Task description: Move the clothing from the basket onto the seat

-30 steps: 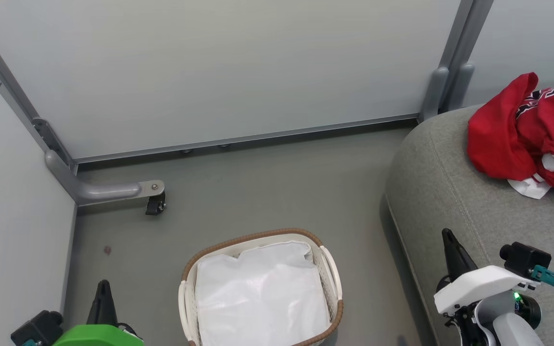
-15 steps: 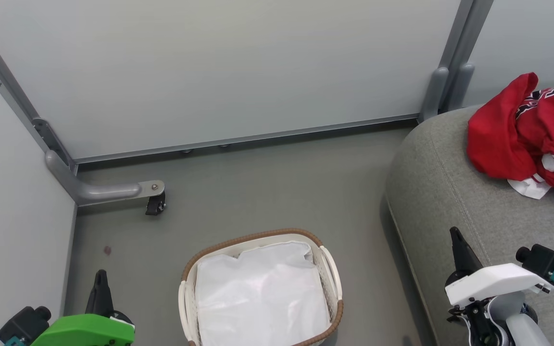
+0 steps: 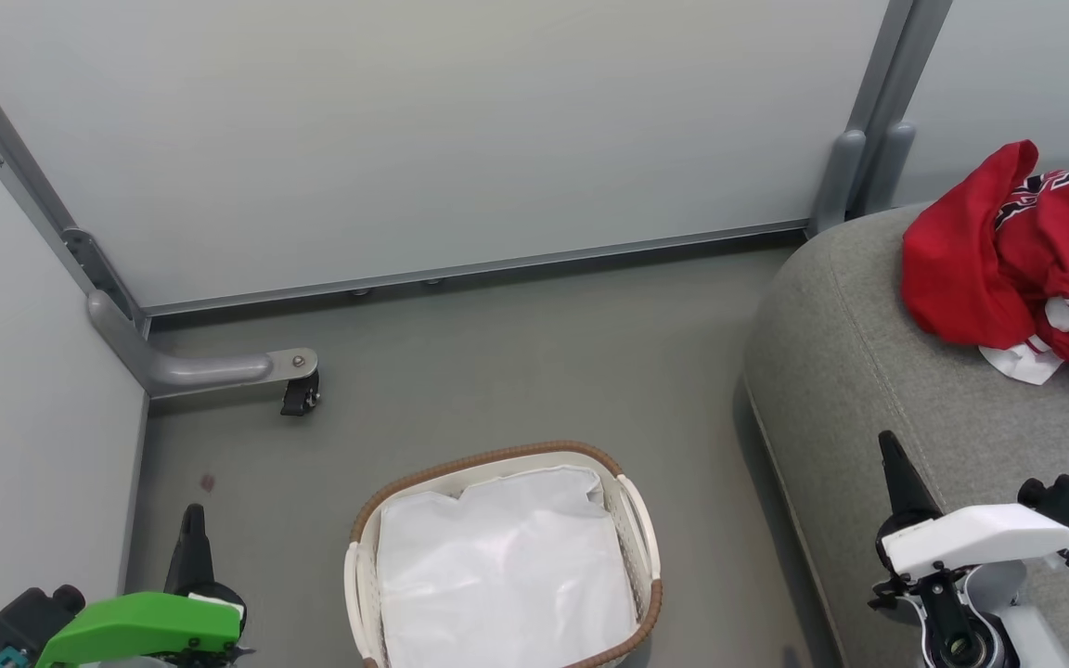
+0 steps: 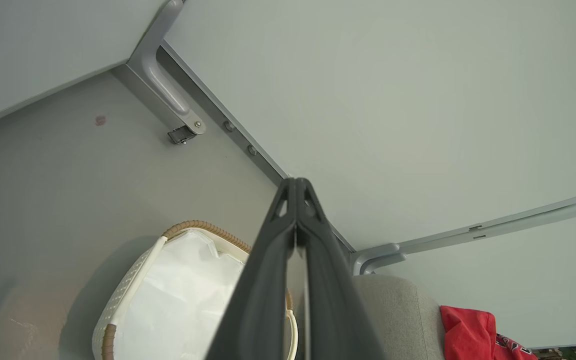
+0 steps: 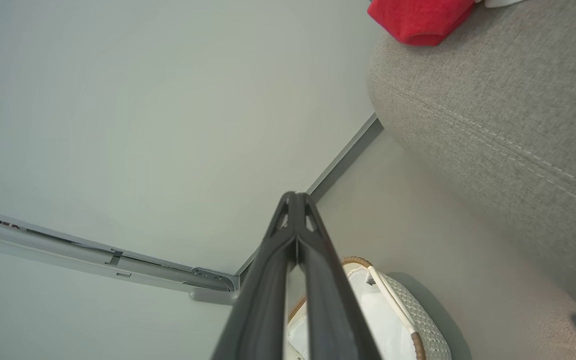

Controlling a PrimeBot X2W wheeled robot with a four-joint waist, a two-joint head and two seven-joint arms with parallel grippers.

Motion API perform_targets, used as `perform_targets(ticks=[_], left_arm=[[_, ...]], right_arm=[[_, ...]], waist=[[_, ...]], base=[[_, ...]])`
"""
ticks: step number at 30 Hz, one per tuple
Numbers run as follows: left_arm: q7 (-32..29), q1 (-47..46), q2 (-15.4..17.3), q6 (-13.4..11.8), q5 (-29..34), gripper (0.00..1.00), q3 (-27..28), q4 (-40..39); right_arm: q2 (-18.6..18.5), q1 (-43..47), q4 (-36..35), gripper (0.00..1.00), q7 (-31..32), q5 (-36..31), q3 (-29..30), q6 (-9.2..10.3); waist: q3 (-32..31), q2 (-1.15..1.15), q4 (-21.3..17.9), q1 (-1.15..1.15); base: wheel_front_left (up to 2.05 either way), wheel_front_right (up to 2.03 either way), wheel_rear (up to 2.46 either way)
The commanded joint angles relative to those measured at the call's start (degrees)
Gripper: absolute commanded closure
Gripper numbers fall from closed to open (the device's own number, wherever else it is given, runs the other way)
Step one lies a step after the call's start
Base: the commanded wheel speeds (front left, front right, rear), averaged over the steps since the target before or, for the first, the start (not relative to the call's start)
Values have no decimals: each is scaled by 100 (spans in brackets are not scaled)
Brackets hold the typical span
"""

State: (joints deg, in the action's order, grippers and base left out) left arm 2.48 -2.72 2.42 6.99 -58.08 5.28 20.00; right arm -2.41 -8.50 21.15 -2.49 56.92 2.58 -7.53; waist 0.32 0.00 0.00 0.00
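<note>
The red clothing [image 3: 1017,260] with white stripes and a dark emblem lies crumpled on the grey seat [image 3: 878,371] at the right; it also peeks into the left wrist view [image 4: 473,335] and the right wrist view [image 5: 418,20]. The white basket [image 3: 632,520] with its brown rim stands on the floor at bottom centre, holding just its white liner [image 3: 497,575]. My left gripper [image 3: 191,515] is shut and empty at the lower left, beside the basket. My right gripper [image 3: 889,443] is shut and empty over the seat's front edge, well short of the clothing.
Pale partition walls [image 3: 405,130] enclose the floor [image 3: 497,362] on the far side and left. A grey metal foot with a small black caster [image 3: 298,394] juts out from the left corner. A grey post [image 3: 869,130] stands behind the seat.
Both arms have drawn back and outward: the left gripper slid left and its tip rose in the picture, the right gripper shifted right and slightly higher. The clothing, basket and camera stayed still.
</note>
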Motion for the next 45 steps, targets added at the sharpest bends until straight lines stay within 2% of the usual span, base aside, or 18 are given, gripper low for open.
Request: perform_targets(ticks=[1, 45], left_arm=[[-41, -165, 41, 20, -181, 100, 21, -105], [-658, -335, 59, 56, -2464, 100, 106, -460]], right_arm=[[-37, 23, -99, 100, 47, 174, 31, 3], [-54, 188, -550, 100, 658, 2548, 299, 6]], waist=[[0, 0, 0, 0], [-9, 0, 0, 0]], base=[[0, 0, 0], [0, 0, 0]])
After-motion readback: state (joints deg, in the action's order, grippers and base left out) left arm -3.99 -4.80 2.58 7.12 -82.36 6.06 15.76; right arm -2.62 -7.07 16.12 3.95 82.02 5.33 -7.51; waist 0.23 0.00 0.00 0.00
